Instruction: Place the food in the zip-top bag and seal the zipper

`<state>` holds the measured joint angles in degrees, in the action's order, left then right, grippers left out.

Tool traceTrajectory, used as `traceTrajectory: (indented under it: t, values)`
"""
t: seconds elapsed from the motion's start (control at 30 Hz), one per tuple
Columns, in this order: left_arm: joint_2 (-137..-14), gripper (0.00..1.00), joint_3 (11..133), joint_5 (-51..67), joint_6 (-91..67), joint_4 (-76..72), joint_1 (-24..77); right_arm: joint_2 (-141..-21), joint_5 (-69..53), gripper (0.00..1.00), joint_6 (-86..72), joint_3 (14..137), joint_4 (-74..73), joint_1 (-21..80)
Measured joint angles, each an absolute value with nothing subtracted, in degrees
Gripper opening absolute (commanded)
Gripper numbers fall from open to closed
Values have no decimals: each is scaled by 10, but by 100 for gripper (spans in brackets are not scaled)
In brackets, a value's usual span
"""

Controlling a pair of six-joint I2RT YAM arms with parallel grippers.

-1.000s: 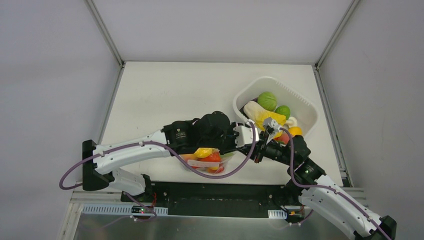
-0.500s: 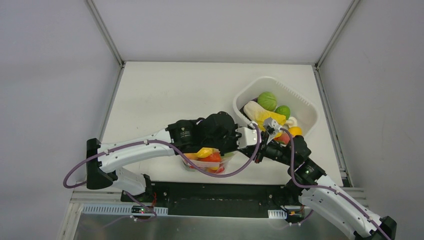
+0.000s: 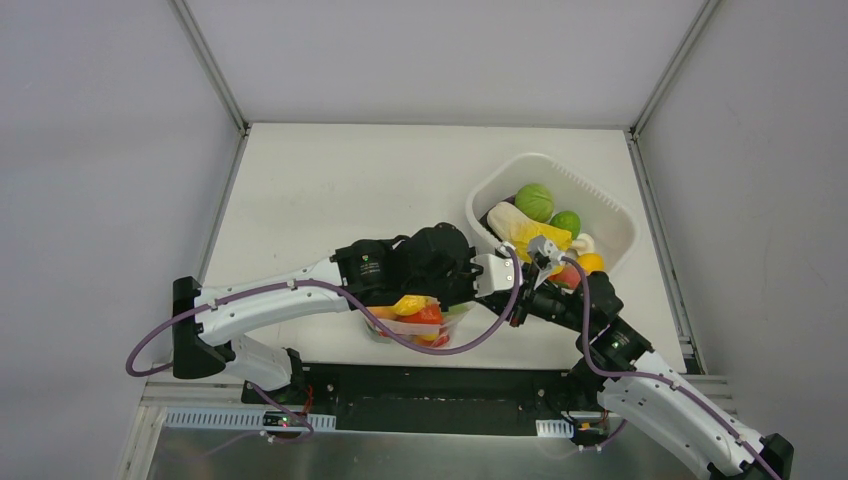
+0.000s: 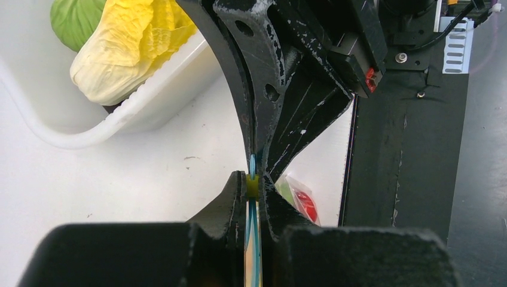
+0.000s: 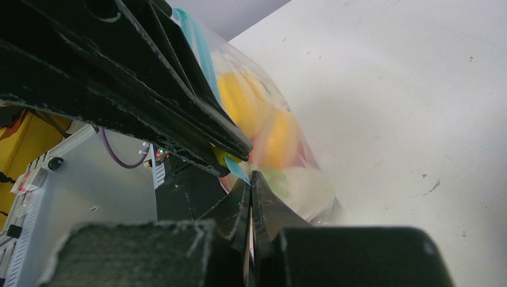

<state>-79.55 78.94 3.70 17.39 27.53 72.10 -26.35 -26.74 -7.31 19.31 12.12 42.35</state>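
Left gripper [image 4: 253, 182] — fingers pressed together on the zipper [image 4: 252, 239], whose teal-blue strip runs between the pads. Right gripper [image 5: 251, 179] is likewise closed, tip to tip with the left, pinching the same strip just beyond it. Zip-top bag [image 3: 418, 322] is at lower centre of the overhead frame, near the front edge of the table [image 3: 330, 190], partly under the left arm. It holds food [image 5: 263, 128] — yellow, orange and red pieces. White tub [image 3: 598, 193] at upper right holds a napa cabbage [image 4: 128, 51] and green round pieces [image 3: 534, 201].
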Motion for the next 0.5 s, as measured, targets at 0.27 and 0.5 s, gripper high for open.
traceTrajectory:
  t: [0.27, 0.5]
  values:
    - [-788, 0, 789, 24, 174, 279, 724, -252, -264, 0, -73, 193, 121, 423]
    - [-775, 0, 786, 23, 175, 289, 724, -251, -273, 0, -72, 193, 126, 424]
